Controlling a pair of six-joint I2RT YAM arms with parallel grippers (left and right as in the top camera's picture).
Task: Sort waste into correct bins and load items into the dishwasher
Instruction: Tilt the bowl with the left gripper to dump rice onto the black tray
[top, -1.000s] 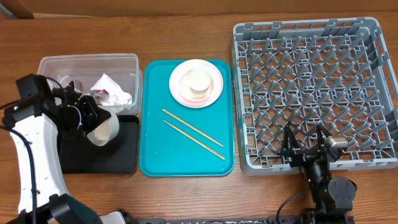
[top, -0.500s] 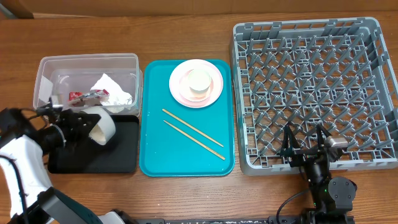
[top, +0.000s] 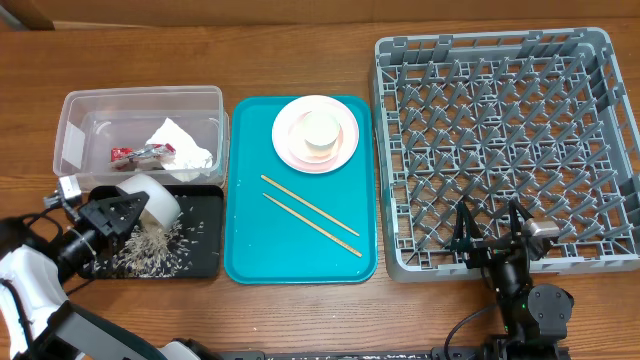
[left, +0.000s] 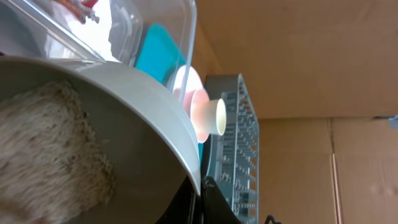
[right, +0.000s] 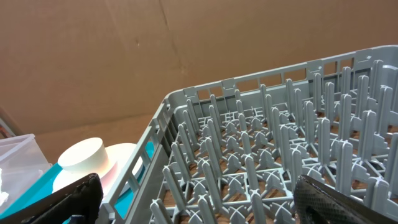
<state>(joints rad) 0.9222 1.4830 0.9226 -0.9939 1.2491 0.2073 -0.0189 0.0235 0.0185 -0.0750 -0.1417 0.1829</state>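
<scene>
My left gripper (top: 126, 210) is shut on the rim of a pale bowl (top: 152, 197), tipped on its side over the black tray (top: 203, 262). Rice grains (top: 152, 248) lie scattered on that tray, and more rice (left: 43, 149) is still inside the bowl (left: 149, 106). The clear tub (top: 75, 105) holds the white napkin (top: 180, 140) and the red wrapper (top: 140, 153). A white cup (top: 320, 132) stands on the pink plate (top: 292, 145), with two chopsticks (top: 310, 212) nearby. My right gripper (top: 490, 238) is open and empty at the front edge of the grey dish rack (top: 500, 150).
The teal tray (top: 250, 250) lies between the bins and the rack and carries the plate and chopsticks. The right wrist view shows the rack pegs (right: 267, 155) close ahead, with the cup (right: 81, 155) beyond at left. A cardboard wall stands behind the table.
My left arm swung down and to the left, tipping the bowl. Rice has poured out onto the black tray. The red wrapper still shows in the tub. The right arm has not moved.
</scene>
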